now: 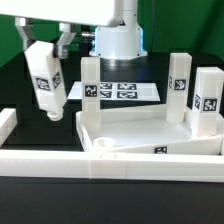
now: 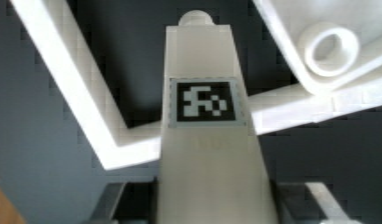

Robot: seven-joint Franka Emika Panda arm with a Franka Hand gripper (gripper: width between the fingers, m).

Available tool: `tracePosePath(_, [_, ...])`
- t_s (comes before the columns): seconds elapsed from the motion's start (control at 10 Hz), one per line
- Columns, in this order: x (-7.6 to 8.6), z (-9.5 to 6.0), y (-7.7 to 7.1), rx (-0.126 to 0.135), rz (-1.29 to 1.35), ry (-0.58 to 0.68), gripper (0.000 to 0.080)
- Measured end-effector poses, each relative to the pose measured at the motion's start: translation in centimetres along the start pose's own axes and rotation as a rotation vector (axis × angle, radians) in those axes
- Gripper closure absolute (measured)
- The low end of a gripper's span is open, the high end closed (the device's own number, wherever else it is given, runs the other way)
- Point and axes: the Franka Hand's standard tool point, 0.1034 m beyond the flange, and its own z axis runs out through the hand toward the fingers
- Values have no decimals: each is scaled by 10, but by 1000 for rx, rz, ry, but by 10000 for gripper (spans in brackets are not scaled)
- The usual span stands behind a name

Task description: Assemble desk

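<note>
The white desk top (image 1: 140,126) lies in the middle of the table with three tag-marked legs standing on it: one (image 1: 90,85) toward the exterior view's left and two (image 1: 178,84) (image 1: 207,97) toward its right. My gripper (image 1: 42,52) hangs above the black table left of the top, shut on a fourth leg (image 1: 45,88) that dangles slightly tilted. In the wrist view this leg (image 2: 209,120) runs out from between my fingers (image 2: 127,203), tag facing the camera. A round corner socket (image 2: 330,48) of the top shows beyond it.
The marker board (image 1: 112,90) lies flat behind the desk top, in front of the arm's base (image 1: 118,40). Long white border rails run along the front (image 1: 100,160) and the left edge (image 1: 8,122); their corner (image 2: 99,120) shows under the held leg.
</note>
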Motion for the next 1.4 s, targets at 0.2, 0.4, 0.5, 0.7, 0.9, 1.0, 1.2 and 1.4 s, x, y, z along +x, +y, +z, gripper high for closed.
tracePosePath(0.2, [2,-2,-16,2,-22,9,509])
tracePosePath(0.4, [3,0,-13,0,-19,26,509])
tracePosePath(0.5, [7,-1,-14,-1,-21,53,509])
tracePosePath(0.7, [18,-9,-30,8,-42,235,509])
tracePosePath(0.9, [16,-13,-44,14,-107,311,509])
tracePosePath(1.0, [16,-13,-43,13,-104,311,509])
tracePosePath(1.2, [16,-12,-43,13,-105,311,509])
tracePosePath(1.4, [16,-17,-27,19,-128,363,509])
